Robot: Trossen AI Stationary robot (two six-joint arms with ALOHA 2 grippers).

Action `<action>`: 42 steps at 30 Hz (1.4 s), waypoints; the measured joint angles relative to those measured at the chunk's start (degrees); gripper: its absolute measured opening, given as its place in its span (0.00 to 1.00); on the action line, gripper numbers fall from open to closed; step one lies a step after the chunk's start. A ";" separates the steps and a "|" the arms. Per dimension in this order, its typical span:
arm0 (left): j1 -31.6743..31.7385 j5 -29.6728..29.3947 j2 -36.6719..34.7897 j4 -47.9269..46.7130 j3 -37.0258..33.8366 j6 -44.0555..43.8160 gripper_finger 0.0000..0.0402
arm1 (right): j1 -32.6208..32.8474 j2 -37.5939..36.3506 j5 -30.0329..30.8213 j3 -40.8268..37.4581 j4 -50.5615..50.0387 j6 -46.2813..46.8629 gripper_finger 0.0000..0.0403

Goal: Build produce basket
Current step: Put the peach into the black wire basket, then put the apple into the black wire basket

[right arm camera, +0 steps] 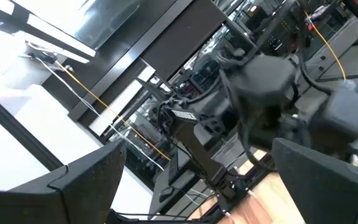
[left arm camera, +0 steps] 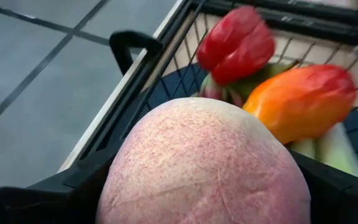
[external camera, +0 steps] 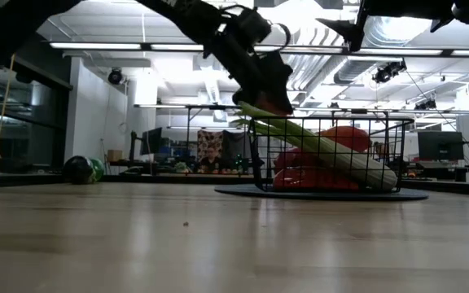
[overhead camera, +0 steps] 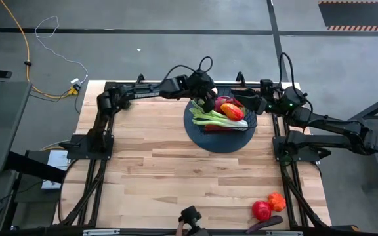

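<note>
Two arms reach toward the basket (overhead camera: 195, 134) in the upper centre of the high view. The left gripper (overhead camera: 205, 98) hangs over the basket's upper left rim; the right gripper (overhead camera: 262, 99) waits at its upper right edge. Celery (overhead camera: 216, 118), a red piece and an orange piece already lie inside. A red fruit (overhead camera: 262, 210) and an orange fruit (overhead camera: 277, 200) remain at the lower right of the table (overhead camera: 149, 177).

In the low view, the left arm slants down from the upper left, its gripper (external camera: 265, 91) just above the wire rim (external camera: 332, 120).

In the left wrist view, a round pink speckled fruit (left arm camera: 204, 168) fills the lower frame, clasped between widely spread fingers (left arm camera: 73, 186) above the basket interior. The step in hand appears to be placing this piece; the next move calls for lowering and release.

In the right wrist view, the right fingers (right arm camera: 86, 180) stand wide apart, holding nothing.
</note>
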 joint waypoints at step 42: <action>-1.09 -4.76 -3.84 2.63 0.04 0.14 0.99 | -0.02 0.02 1.49 0.00 -0.40 -0.79 0.98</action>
